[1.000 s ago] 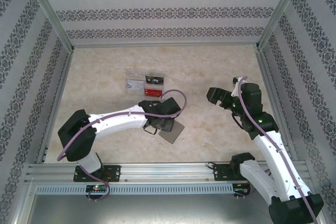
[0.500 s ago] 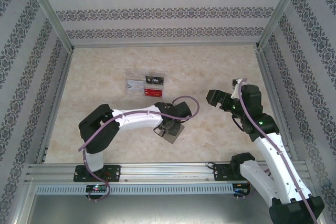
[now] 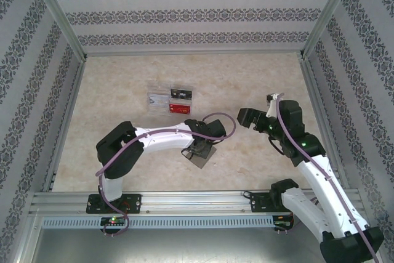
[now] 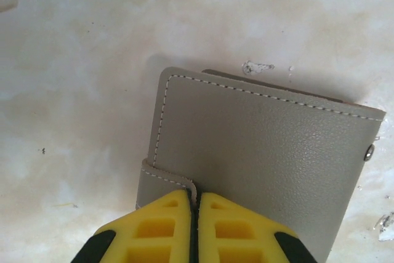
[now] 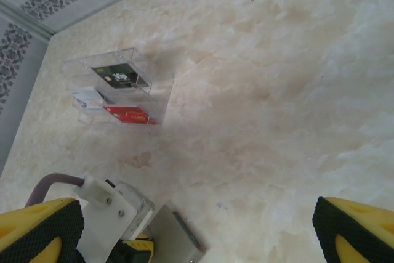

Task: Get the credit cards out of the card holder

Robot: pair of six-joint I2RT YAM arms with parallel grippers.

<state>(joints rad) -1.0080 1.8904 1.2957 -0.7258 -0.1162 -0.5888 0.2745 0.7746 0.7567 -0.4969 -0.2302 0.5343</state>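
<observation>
Evidently the left fingers, pressed together at the holder's tab, needed a slow upward peel, with the spread right fingers still well clear of it.

Lab enclosure: aluminium frame, patterned wall panels

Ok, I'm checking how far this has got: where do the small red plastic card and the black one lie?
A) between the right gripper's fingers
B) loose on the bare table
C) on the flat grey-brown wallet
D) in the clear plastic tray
D: the red plastic card and the black plastic card lie inside the clear plastic tray, well apart from the closed grey-brown wallet.
</observation>
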